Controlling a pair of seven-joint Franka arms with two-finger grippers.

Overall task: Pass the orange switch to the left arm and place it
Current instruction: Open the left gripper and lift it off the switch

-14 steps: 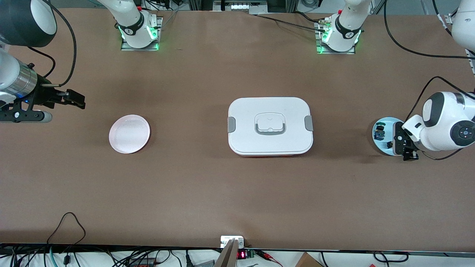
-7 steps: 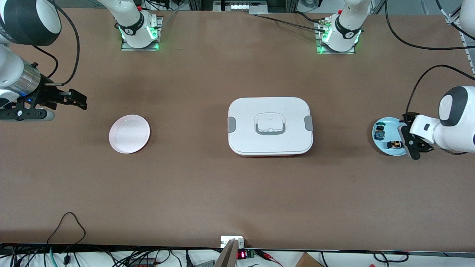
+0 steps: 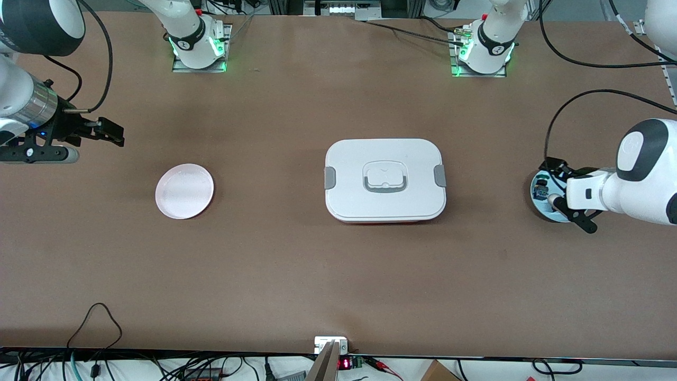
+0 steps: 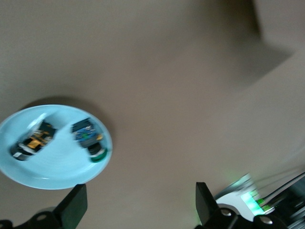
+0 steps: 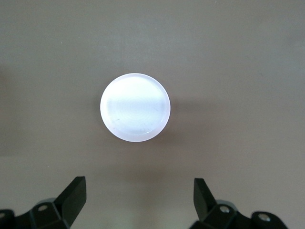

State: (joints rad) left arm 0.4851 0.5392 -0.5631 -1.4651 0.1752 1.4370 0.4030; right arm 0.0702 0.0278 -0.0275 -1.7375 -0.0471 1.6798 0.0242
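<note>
Grippers wide and empty, box [image 3: 385, 180] mid-counter.
We see the orange switch [image 4: 32, 141] on the blue plate [image 4: 62, 167] under the left gripper [image 4: 138, 210]; the right gripper [image 5: 138, 202] hangs near the pink plate [image 5: 135, 107].

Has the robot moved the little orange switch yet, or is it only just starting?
Already moved. The transfer and placing are done: the orange switch lies on the blue plate beside the blue-and-green part. In hand: the left gripper hovers open by that plate. Left: draw the left gripper back, with the open right gripper waiting above the empty pink plate.
</note>
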